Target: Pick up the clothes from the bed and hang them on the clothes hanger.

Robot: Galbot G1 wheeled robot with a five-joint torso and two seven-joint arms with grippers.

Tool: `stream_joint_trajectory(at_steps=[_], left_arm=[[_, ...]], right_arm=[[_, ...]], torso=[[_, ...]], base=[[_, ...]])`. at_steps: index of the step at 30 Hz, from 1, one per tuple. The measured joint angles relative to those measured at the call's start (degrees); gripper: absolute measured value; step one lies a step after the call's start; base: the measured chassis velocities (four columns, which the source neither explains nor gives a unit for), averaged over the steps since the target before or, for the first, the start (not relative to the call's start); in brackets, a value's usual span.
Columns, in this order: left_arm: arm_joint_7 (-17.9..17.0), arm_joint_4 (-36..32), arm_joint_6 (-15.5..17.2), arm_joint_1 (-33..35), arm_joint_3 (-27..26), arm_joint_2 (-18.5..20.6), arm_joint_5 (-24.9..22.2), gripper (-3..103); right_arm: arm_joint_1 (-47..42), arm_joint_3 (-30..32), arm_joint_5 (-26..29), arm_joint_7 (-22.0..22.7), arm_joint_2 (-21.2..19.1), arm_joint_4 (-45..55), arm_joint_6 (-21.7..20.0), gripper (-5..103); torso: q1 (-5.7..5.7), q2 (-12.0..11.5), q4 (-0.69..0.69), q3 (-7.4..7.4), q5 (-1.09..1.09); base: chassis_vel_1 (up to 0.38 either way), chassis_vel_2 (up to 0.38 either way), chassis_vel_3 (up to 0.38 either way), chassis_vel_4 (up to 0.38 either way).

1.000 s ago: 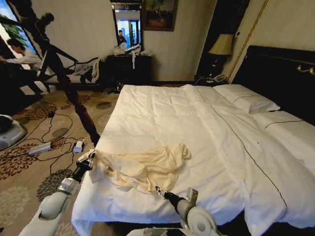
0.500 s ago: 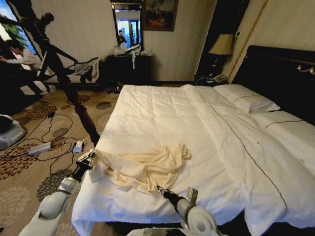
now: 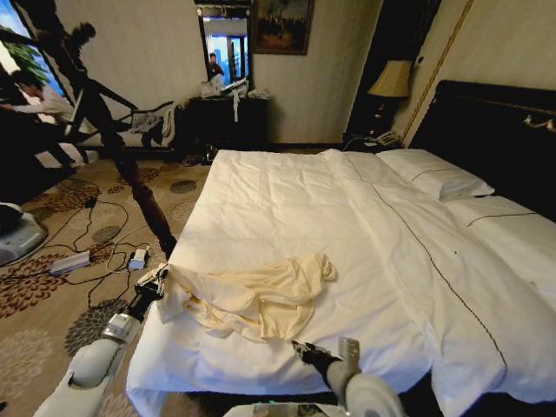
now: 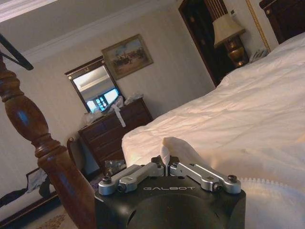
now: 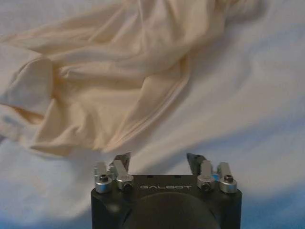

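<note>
Your left gripper point(image 3: 160, 280) sits at the bed's point(image 3: 287, 200) left edge, fingers pinched together on a fold of the cream clothes point(image 3: 252, 297); the left wrist view shows that fold point(image 4: 165, 148) caught between the closed tips. The clothes lie crumpled on the white duvet near the foot. Your right gripper point(image 5: 161, 161) hovers just short of the garment's hem, jaws apart, holding nothing. A dark turned-wood post point(image 3: 143, 200) stands close beside the left arm; cables point(image 3: 95, 252) trail across the carpet.
</note>
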Motion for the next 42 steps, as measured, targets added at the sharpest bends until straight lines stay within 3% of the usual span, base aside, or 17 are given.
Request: stream_joint_trajectory(at_steps=[2,5,6,7,9,11,13,16,17,21,27,31,35,42], left_arm=[[0.0,0.0,0.0,0.0,0.1,-0.1,0.0,0],[0.0,-0.4,0.0,-0.3,0.3,-0.3,0.2,0],[0.0,-0.6,0.1,-0.4,0.3,-0.3,0.2,0],[0.0,-0.6,0.1,-0.4,0.3,-0.3,0.2,0],[0.0,-0.9,0.1,-0.4,0.2,-0.3,0.1,0],[0.0,-1.0,0.1,-0.3,-0.1,-0.3,-0.1,0],[0.0,-1.1,0.1,-0.3,-0.2,-0.3,-0.2,0],[0.0,-1.3,0.1,-0.2,-0.4,-0.2,-0.7,0],[0.0,-1.3,0.1,-0.2,-0.4,-0.2,-0.7,0],[0.0,-1.4,0.4,-0.4,-0.3,-0.2,-1.4,0],[-0.1,-2.3,0.7,0.7,-0.3,1.2,-2.5,0],[-0.3,-3.5,1.7,1.1,-0.5,2.2,-4.5,0],[-0.6,-3.8,2.3,1.1,-0.4,2.5,-4.8,0],[-0.9,-3.9,2.6,1.1,-0.1,2.4,-5.0,0]], right_arm=[[0.3,0.0,-1.6,-1.1,-1.1,-0.1,0.1,68],[1.6,-0.3,-20.7,-17.4,-9.2,-4.4,8.7,85],[1.8,-0.1,-26.3,-23.1,-11.0,-5.7,11.9,85],[1.8,-0.1,-26.3,-23.1,-11.0,-5.7,11.9,85],[2.3,0.1,-35.2,-32.3,-13.7,-8.2,16.9,95],[2.5,0.0,-40.4,-36.8,-15.1,-9.9,18.9,100],[2.5,-0.1,-43.1,-38.4,-15.5,-10.7,19.6,100],[2.9,0.2,-54.2,-46.5,-16.7,-14.3,25.3,100],[2.9,0.2,-54.2,-46.5,-16.7,-14.3,25.3,100],[6.5,1.9,-65.6,-63.8,-16.1,-21.5,36.7,100],[10.7,-0.1,-68.0,-65.4,-12.7,-25.1,38.5,100],[12.6,-0.3,-76.2,-63.6,-9.6,-27.5,41.4,100],[12.8,0.1,-80.1,-63.0,-8.4,-28.2,43.0,102],[12.5,0.2,-81.5,-61.3,-6.4,-28.2,43.9,88]], torso=[[0.00,0.0,0.00,0.00,0.00],[0.00,0.0,0.00,0.00,0.01],[0.01,0.0,0.00,0.00,0.01],[0.01,0.0,0.00,0.00,0.01],[0.00,0.0,0.01,0.00,0.01],[0.01,0.0,0.00,0.00,0.01],[0.00,0.0,-0.01,0.00,0.01],[0.00,0.0,-0.01,0.00,0.01],[0.00,0.0,-0.01,0.00,0.01],[0.00,0.0,-0.01,0.00,0.00],[0.00,0.0,0.02,0.00,0.01],[0.01,0.0,-0.01,0.00,0.00],[0.00,0.0,0.00,0.00,-0.01],[0.00,0.0,0.00,0.00,-0.01]], base=[[0.000,0.000,0.000,0.000],[0.000,0.000,0.000,0.000],[0.000,0.000,0.000,0.000],[0.000,0.000,0.000,0.000],[0.000,0.000,0.000,0.000],[0.000,0.000,0.000,0.000],[0.000,0.000,0.000,0.000],[0.000,0.000,0.000,0.000],[0.000,0.000,0.000,0.000],[0.000,0.000,0.000,0.000],[0.000,0.000,0.000,0.000],[0.000,0.000,0.000,0.000],[0.000,0.000,0.000,0.000],[0.000,0.000,0.000,0.000]])
